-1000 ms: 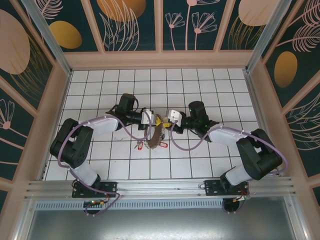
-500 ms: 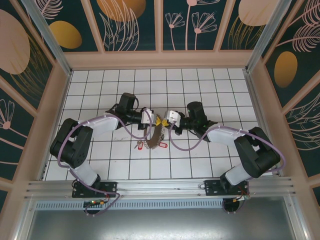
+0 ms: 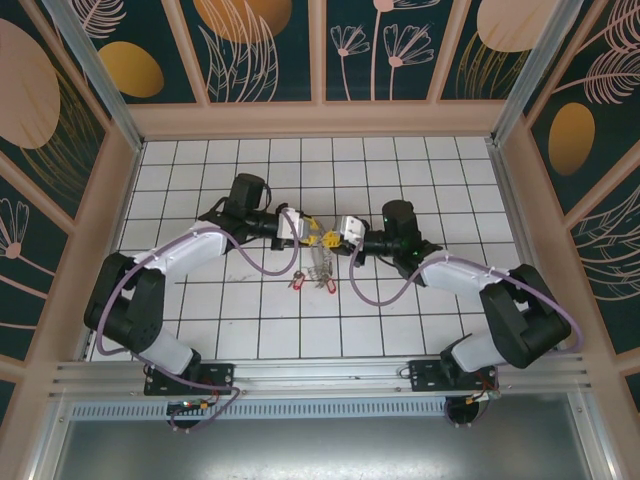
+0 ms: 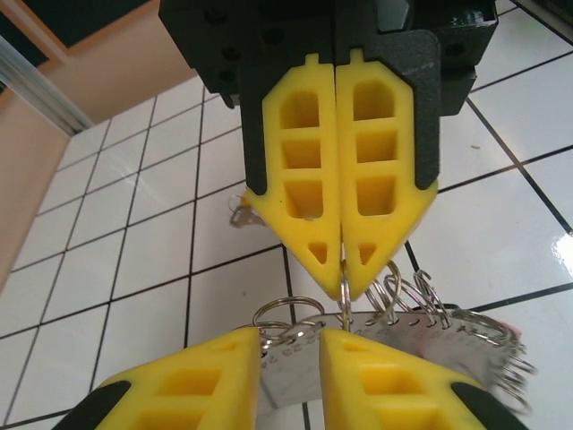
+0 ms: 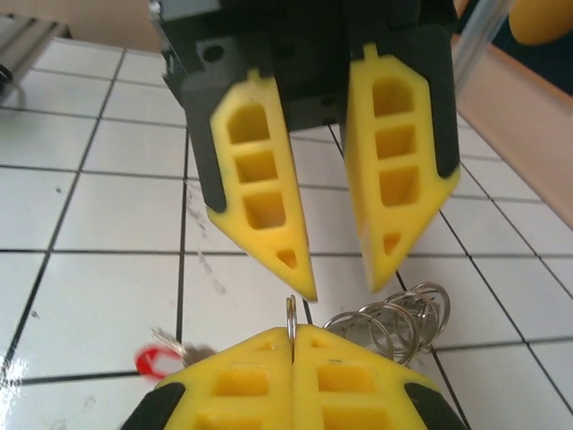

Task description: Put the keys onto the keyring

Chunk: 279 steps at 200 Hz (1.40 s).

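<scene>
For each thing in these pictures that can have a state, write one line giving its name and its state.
left gripper: open, fingers apart.
right gripper: shut on a small ring of the keyring.
keyring: hanging under the right gripper.
red tags: dangling at the keyring's low end.

we look down from high behind the arm bases over the whole tiled floor. wrist cams sit very close: left one faces the right gripper, right one faces the left gripper. both share the thin ring between them.
</scene>
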Tool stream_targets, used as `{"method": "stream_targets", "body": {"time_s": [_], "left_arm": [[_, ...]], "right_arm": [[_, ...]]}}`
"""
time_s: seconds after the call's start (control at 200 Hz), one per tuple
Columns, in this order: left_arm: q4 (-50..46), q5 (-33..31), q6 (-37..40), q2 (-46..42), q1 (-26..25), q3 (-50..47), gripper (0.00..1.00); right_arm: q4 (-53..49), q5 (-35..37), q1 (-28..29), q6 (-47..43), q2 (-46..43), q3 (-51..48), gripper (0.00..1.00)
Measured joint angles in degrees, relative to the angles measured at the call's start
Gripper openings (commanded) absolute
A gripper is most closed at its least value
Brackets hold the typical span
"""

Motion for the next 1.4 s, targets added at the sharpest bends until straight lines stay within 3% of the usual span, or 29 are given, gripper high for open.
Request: {"method": "stream_targets", "body": {"time_s": [0.54, 0.931, 1.396], "left_arm": [[-1.9, 3.3, -0.1, -0.5, 0.1, 0.1, 0.26], [1.9, 7.7, -4.8, -0.5, 1.6, 0.1, 0.26], [3.2, 9.7, -4.7, -0.3, 1.7, 0.1, 0.24]], "right_arm": [[2.5, -2.2, -1.7, -0.7, -1.6, 0.3, 0.0], [1.3, -3.1, -1.7, -2.3, -1.6, 0.3, 0.0], [1.9, -3.5, -1.4, -1.7, -1.6, 0.7, 0.0]]}}
